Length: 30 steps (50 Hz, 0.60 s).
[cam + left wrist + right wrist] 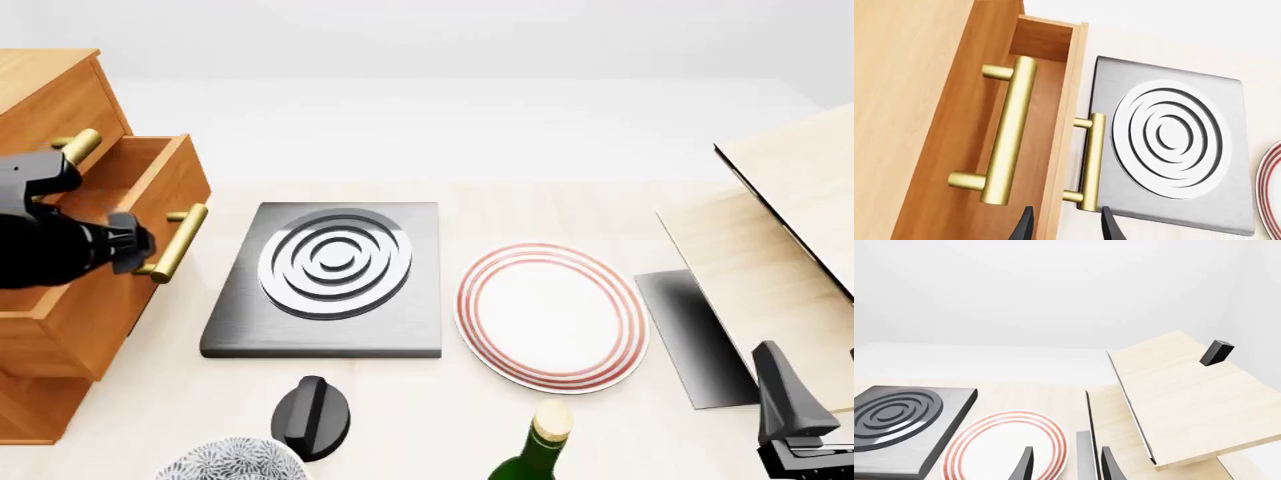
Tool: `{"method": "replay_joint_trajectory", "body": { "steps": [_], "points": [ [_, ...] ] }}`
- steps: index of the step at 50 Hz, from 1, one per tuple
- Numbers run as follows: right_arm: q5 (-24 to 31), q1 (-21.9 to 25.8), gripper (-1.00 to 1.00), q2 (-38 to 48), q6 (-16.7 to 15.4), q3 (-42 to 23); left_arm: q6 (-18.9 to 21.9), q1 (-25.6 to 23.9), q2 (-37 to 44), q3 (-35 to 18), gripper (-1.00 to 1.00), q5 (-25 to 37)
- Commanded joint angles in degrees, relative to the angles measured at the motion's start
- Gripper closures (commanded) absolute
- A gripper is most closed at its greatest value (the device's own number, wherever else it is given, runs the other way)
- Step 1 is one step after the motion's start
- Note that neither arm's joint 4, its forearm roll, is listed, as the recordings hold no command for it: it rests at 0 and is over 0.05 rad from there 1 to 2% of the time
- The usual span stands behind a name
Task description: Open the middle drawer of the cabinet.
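The orange-brown cabinet (47, 90) stands at the far left. Its middle drawer (180, 180) is pulled out toward the hob, and its brass bar handle (178, 243) faces right. My left gripper (144, 250) is right at that handle. In the left wrist view the drawer's front (1066, 115) and handle (1092, 160) lie just beyond my left gripper (1067, 227), whose fingers stand apart and hold nothing. The top drawer's handle (1011, 132) is nearer the camera. My right gripper (787, 395) is open and empty at the front right; it also shows in its wrist view (1067, 467).
A grey hob with concentric rings (320, 280) lies beside the open drawer. A red-ringed plate (551, 315) is in the middle. A black knob (311, 415), a green bottle (534, 450) and a grey textured thing (227, 462) sit at the front. Pale boards (787, 230) stand at the right.
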Motion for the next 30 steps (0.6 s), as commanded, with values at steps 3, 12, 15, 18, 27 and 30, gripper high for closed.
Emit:
{"method": "replay_joint_trajectory", "body": {
  "steps": [3, 12, 15, 18, 27, 30],
  "points": [
    [-0.1, 0.2, -1.00, 0.0, 0.4, 0.5, -0.2, -1.3, 0.5, 1.3, -1.00, -0.7],
    [-0.1, 0.2, -1.00, 0.0, 0.4, 0.5, -0.2, -2.6, 0.7, 1.6, -1.00, -1.0],
    [-0.1, 0.2, -1.00, 0.0, 0.4, 0.5, -0.3, -3.2, 0.9, 1.6, -1.00, -1.0],
    [-0.1, 0.2, -1.00, 0.0, 0.4, 0.5, -0.3, -4.0, 1.0, 1.6, -1.00, -1.0],
    [-0.1, 0.2, -1.00, 0.0, 0.4, 0.5, -0.2, -5.5, 0.3, 1.6, -1.00, -0.5],
    [-0.1, 0.2, -1.00, 0.0, 0.4, 0.5, 0.0, -5.8, 0.2, 1.6, -1.00, -0.5]
  ]
}}
